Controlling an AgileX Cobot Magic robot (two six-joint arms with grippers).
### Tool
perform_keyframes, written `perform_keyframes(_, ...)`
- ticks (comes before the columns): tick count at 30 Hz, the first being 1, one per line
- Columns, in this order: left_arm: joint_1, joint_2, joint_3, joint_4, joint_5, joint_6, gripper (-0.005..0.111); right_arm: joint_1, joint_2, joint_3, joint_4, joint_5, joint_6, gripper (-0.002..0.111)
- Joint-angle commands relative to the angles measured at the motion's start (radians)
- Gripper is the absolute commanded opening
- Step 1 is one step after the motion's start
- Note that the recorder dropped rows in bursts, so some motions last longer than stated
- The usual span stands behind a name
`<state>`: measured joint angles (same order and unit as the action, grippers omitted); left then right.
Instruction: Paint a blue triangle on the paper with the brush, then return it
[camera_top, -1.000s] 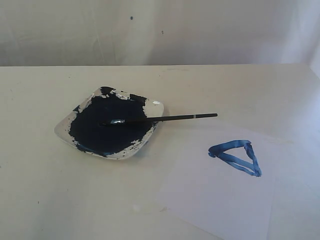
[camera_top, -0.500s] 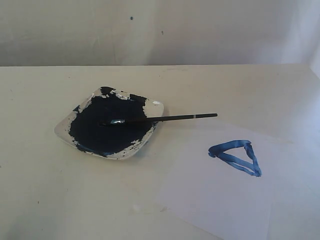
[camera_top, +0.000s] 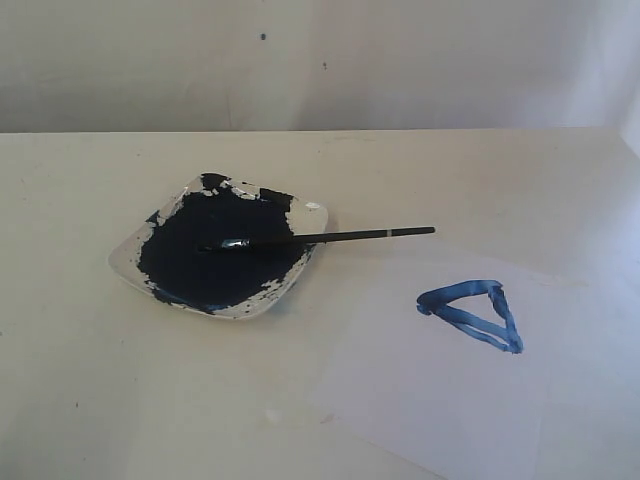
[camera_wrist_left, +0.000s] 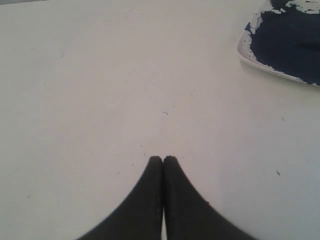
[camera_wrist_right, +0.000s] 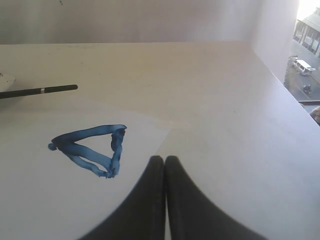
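Firstly, exterior view: shows a cream desk (camera_top: 100, 400) with a square white dish (camera_top: 128, 262) left of centre, filled with a dark navy paint pool (camera_top: 215, 255). Shows the brush (camera_top: 330, 237) lying across the dish's right rim, bristle end in the paint, thin black handle reaching out to the right. Shows the paper (camera_top: 430, 400) flat on the desk right of the dish, apart from it, with the blue triangle (camera_top: 460, 291) painted in thick uneven strokes toward its far right corner.

Next, left wrist view: shows the left jaws pressed fully together, gripping nothing, over bare desk, with a corner of the dish (camera_wrist_left: 243, 50) and its paint some way ahead.

Lastly, right wrist view: shows the right jaws closed tight and empty, tips in the air well above the desk, the blue triangle (camera_wrist_right: 90, 134) beyond them on the sheet, and the brush's handle end (camera_wrist_right: 40, 90) farther off.
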<state>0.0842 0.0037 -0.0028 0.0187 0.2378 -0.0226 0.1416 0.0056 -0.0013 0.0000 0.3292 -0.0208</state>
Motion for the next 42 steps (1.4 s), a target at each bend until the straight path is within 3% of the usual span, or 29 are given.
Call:
perform_keyframes(1, 0.005, -0.004, 0.003, 0.001, 0.010, -0.011, 0.000, -0.003, -0.006, 0.001, -0.006, -0.008, -0.001, 0.000)
perform_keyframes(15, 0.007, -0.004, 0.003, 0.001, 0.006, -0.003, 0.000, -0.003, -0.006, 0.001, -0.006, -0.008, -0.001, 0.000)
perform_keyframes(20, 0.043, -0.004, 0.003, 0.001, 0.006, -0.003, 0.000, -0.003, -0.006, 0.001, -0.006, -0.008, -0.001, 0.000)
perform_keyframes(42, 0.044, -0.004, 0.003, 0.001, 0.006, -0.003, 0.000, -0.003, -0.006, 0.001, -0.006, -0.008, -0.001, 0.000)
